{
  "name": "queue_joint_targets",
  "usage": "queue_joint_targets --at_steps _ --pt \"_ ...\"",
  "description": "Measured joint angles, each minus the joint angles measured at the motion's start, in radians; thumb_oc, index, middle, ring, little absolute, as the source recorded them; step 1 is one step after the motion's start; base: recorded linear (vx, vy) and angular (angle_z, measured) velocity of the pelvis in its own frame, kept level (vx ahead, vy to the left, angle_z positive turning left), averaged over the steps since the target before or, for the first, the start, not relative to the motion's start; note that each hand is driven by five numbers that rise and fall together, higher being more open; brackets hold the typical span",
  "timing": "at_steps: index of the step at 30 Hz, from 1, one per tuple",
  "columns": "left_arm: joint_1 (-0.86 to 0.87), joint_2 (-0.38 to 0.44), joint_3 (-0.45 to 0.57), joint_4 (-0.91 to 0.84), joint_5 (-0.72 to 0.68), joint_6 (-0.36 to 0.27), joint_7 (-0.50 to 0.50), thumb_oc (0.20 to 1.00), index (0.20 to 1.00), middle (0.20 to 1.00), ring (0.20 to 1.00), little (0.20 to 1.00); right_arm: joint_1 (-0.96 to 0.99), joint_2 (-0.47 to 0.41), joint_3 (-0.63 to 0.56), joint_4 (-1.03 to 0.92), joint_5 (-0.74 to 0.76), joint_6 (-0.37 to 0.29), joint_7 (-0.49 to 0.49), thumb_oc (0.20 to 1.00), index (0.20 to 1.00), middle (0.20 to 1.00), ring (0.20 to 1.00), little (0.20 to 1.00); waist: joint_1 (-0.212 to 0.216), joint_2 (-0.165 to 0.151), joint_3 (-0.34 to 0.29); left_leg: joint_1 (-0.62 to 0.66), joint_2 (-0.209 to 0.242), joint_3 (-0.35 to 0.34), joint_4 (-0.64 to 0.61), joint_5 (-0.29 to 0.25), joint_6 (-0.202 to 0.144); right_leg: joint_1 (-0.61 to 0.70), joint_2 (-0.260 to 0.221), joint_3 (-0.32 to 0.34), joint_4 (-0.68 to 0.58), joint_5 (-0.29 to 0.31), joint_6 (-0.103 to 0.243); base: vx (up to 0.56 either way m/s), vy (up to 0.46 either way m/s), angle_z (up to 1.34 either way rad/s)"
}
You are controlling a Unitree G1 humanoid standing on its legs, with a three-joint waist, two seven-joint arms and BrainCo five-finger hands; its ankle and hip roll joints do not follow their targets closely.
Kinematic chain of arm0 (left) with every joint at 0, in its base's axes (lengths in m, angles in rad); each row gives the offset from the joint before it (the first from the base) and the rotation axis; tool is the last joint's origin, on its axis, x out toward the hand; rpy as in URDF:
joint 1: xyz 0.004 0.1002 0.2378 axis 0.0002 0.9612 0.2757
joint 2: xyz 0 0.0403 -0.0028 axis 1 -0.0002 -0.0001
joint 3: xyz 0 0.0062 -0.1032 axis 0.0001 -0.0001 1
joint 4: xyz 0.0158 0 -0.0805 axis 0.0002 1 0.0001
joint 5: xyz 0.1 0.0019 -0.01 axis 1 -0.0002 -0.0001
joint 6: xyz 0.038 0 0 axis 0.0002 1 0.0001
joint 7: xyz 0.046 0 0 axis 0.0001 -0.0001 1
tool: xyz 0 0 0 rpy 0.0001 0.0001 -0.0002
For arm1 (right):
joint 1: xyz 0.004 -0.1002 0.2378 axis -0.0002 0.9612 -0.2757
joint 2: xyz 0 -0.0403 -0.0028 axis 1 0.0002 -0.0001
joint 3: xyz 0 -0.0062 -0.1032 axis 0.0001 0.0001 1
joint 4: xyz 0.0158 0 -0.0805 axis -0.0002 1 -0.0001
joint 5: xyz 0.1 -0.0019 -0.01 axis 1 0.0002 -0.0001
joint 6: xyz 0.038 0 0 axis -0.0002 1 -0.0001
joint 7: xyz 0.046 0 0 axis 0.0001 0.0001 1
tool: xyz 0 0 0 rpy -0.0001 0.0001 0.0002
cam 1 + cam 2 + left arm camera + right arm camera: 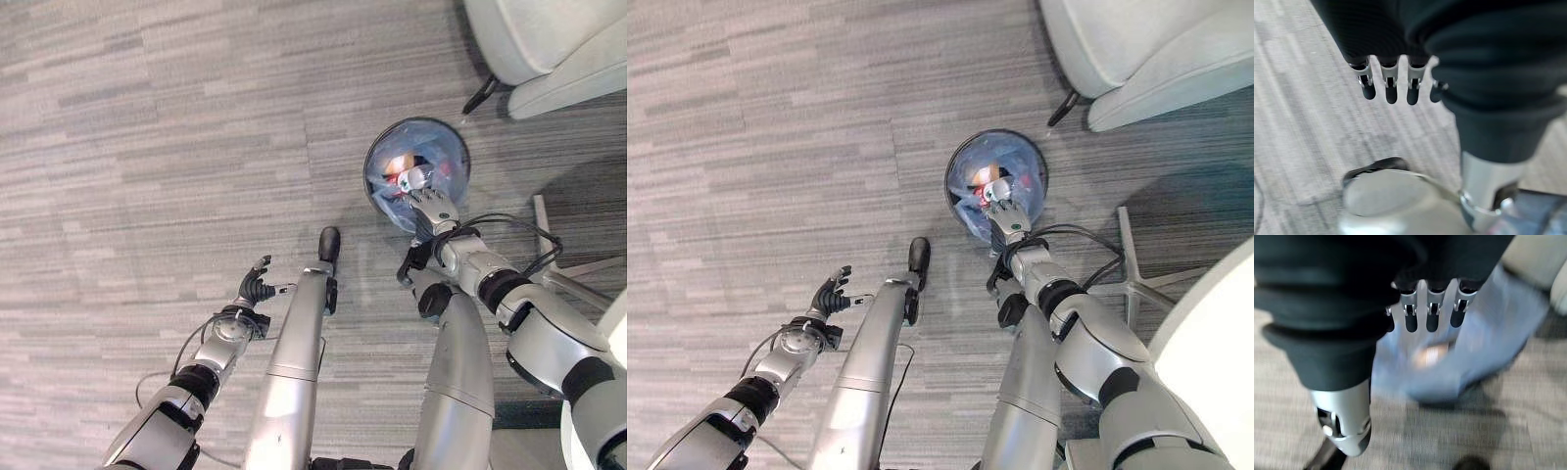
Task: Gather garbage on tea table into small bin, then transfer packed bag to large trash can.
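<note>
Looking down, I see my right hand (432, 208), fingers straight, at the small bin's (416, 172) blue bag (384, 196) upper right of centre: light, soft, slippery film, best gathered at its rim; left hand (255, 287) relaxed lower left.

My head camera looks down on a floor (147, 117) of matt grey carpet, its short pile streaked in pale and dark bands. The small bin (416, 174) is lined with a thin, glossy blue plastic bag (970, 211) that wrinkles and catches light over the rubbish inside. My right hand (434, 208) over it shows brushed silver metal fingers with matt dark tips; its wrist view shows a dark ribbed cover, rubbery and dull. My left hand (257, 286) has the same finish. The armchair (549, 44) beyond looks upholstered in smooth, pale grey cloth, on a thin dark leg (479, 95). A pale metal table base (1141, 279) looks smooth.
</note>
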Motion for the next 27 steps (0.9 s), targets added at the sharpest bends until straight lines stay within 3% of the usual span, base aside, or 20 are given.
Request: queue_joint_targets --at_steps 5,9,11,15,16,17,19,20,24,27 --pt "-0.045 0.000 -0.004 -0.002 0.000 0.000 0.007 1.000 1.000 1.000 1.000 1.000 -0.047 -0.014 -0.030 -0.038 0.020 0.006 0.001 0.200 0.200 0.200 0.200 0.200 0.001 0.005 0.028 -0.029 -0.007 -0.005 0.018 0.000 0.002 -0.034 -0.013 0.001 0.029 -0.019 -0.004 -0.01 0.005 0.05" --pt "-0.055 0.002 0.005 -0.024 -0.004 0.004 0.007 1.000 1.000 1.000 1.000 1.000 -0.058 -0.110 -0.048 -0.233 0.069 0.005 0.000 0.200 0.200 0.200 0.200 0.200 -0.016 0.004 0.028 0.025 0.007 0.015 -0.035 0.026 0.018 0.026 0.019 0.009 -0.067 0.042 0.011 -0.07 0.037 -0.20" --pt "-0.054 -0.001 0.008 -0.034 -0.004 0.003 0.007 1.000 1.000 1.000 1.000 1.000 -0.052 -0.106 -0.074 -0.240 0.098 0.004 -0.001 0.200 0.200 0.200 0.200 0.200 -0.028 0.002 0.027 0.088 0.008 0.025 -0.079 0.028 0.018 0.086 0.022 0.013 -0.110 0.052 0.022 -0.04 0.021 -0.07" --pt "0.041 0.001 0.084 -0.058 0.006 0.028 -0.014 1.000 1.000 1.000 1.000 1.000 0.299 -0.085 -0.411 -0.597 0.325 -0.024 0.006 0.200 0.200 0.200 0.200 0.200 -0.063 -0.021 0.001 0.357 0.015 0.016 -0.243 0.061 0.017 0.368 0.058 -0.013 -0.287 0.089 0.054 0.04 0.011 -0.05" --pt "0.115 0.006 0.104 -0.091 0.032 0.037 -0.018 1.000 1.000 1.000 1.000 1.000 0.476 -0.038 -0.504 -0.737 0.407 -0.026 0.015 0.200 0.200 0.200 0.200 0.200 -0.082 -0.058 -0.043 0.474 0.020 0.009 -0.318 0.061 0.008 0.489 0.076 -0.031 -0.372 0.099 0.068 0.15 0.046 0.02" --pt "0.161 0.007 0.118 -0.111 0.037 0.039 -0.031 1.000 1.000 1.000 1.000 1.000 0.565 -0.009 -0.532 -0.799 0.449 -0.050 0.028 0.200 0.200 0.200 0.200 0.200 -0.078 -0.075 -0.072 0.524 0.023 0.009 -0.355 0.069 0.008 0.541 0.084 -0.036 -0.412 0.112 0.081 0.13 0.049 -0.15" --pt "0.212 0.012 0.095 -0.114 0.042 0.039 -0.048 1.000 1.000 1.000 1.000 1.000 0.632 0.033 -0.504 -0.783 0.510 -0.088 0.046 0.200 0.200 0.200 0.200 0.200 -0.096 -0.115 -0.156 0.586 0.029 0.020 -0.402 0.075 0.011 0.594 0.098 -0.035 -0.462 0.130 0.073 0.12 0.043 -0.19" --pt "0.211 -0.004 0.093 -0.116 0.052 0.046 -0.068 1.000 1.000 1.000 1.000 1.000 0.654 0.047 -0.504 -0.782 0.547 -0.089 0.069 0.200 0.200 0.200 0.200 0.200 -0.103 -0.123 -0.161 0.653 0.033 0.022 -0.441 0.076 0.012 0.666 0.109 -0.035 -0.505 0.143 0.081 0.07 0.072 -0.12" --pt "0.236 -0.028 0.104 -0.184 0.070 0.044 -0.093 1.000 1.000 1.000 1.000 1.000 0.702 0.052 -0.515 -0.825 0.610 -0.111 0.130 0.200 0.200 0.200 0.200 0.200 -0.102 -0.115 -0.194 0.795 0.032 0.041 -0.528 0.089 0.019 0.820 0.124 -0.037 -0.635 0.192 0.097 0.08 0.082 -0.13" --pt "0.319 -0.041 0.171 -0.246 0.070 0.058 -0.102 1.000 1.000 1.000 1.000 1.000 0.777 0.052 -0.556 -0.922 0.649 -0.100 0.191 0.200 0.200 0.200 0.200 0.200 -0.101 -0.114 -0.195 0.948 0.030 0.064 -0.624 0.111 0.024 0.975 0.144 -0.029 -0.772 0.246 0.106 0.09 0.101 -0.20"
